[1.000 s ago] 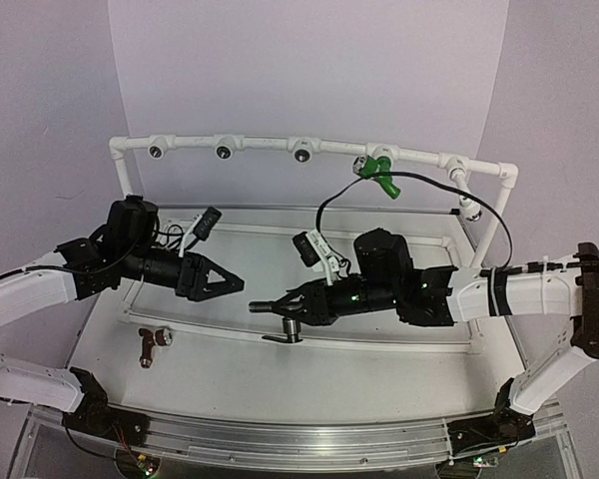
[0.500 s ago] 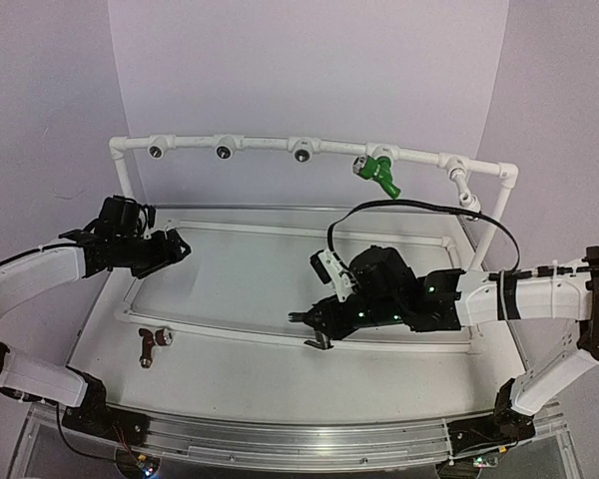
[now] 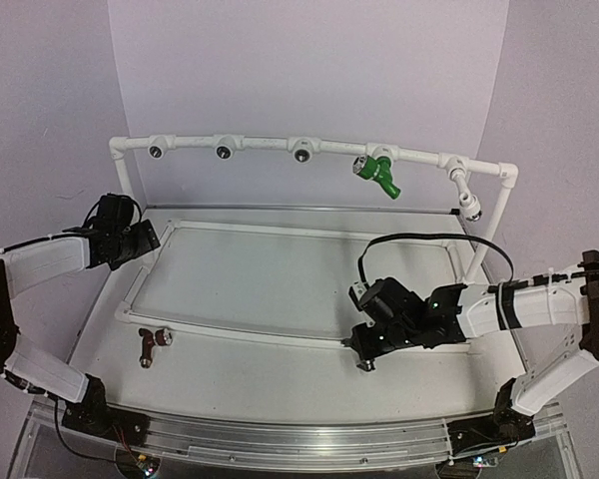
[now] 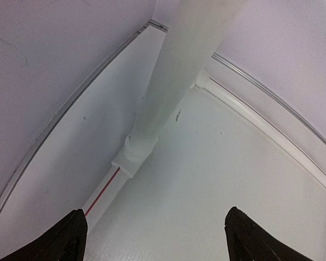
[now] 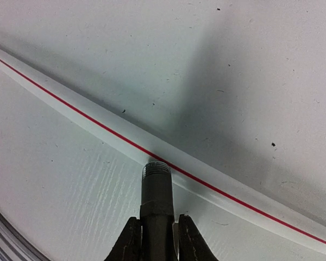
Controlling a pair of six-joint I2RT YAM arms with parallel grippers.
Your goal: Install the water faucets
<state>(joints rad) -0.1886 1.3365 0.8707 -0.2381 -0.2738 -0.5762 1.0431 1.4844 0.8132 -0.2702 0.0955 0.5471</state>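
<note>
A green water faucet (image 3: 377,172) sits in the top bar of the white pipe frame (image 3: 260,145). On the table at the near left lies a reddish-brown faucet (image 3: 152,344). My right gripper (image 3: 365,351) hangs low over the frame's near base pipe, shut on a black faucet (image 5: 156,196) whose threaded end points forward past the fingers (image 5: 129,242). The right gripper (image 5: 156,242) clamps it on both sides. My left gripper (image 3: 150,239) is by the frame's left post (image 4: 168,92). The left gripper (image 4: 157,242) stands open, nothing between its tips.
Three empty round sockets (image 3: 223,152) face forward along the top bar, and another (image 3: 469,205) hangs at the right end. The base pipe with a red line (image 5: 206,182) crosses just under the black faucet. A black cable (image 3: 429,239) arcs over the right arm.
My right gripper has carried the black faucet right and toward the near edge, lower over the base pipe. The left arm has drawn back left to the frame's post, its jaws spreading wider.
</note>
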